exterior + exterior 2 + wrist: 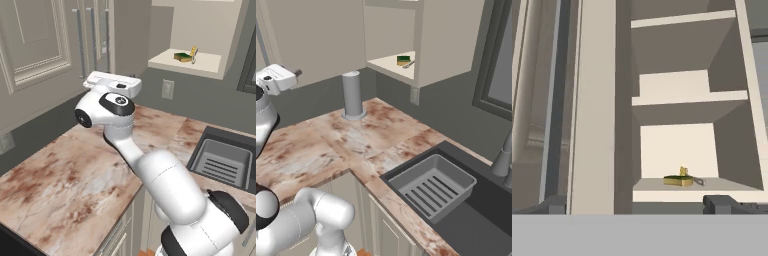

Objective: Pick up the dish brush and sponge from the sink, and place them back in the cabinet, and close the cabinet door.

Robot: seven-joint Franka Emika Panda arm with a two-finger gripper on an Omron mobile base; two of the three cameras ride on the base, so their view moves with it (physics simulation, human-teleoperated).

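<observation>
1. The marbled counter [75, 175] wraps the corner, and the black sink [476, 220] set in it holds a grey drainer tray [431, 187]
2. The wall cabinet [687, 115] stands open, its door [597, 100] swung out edge-on just left of the opening
3. The gripper [639, 204] faces the cabinet from well back, fingers spread wide with the open door's edge between them
4. The sponge [183, 56] lies on the bottom shelf
5. The dish brush [193, 53] rests against the sponge

Arm raised high; gripper [642, 204] spread wide, empty.
</observation>
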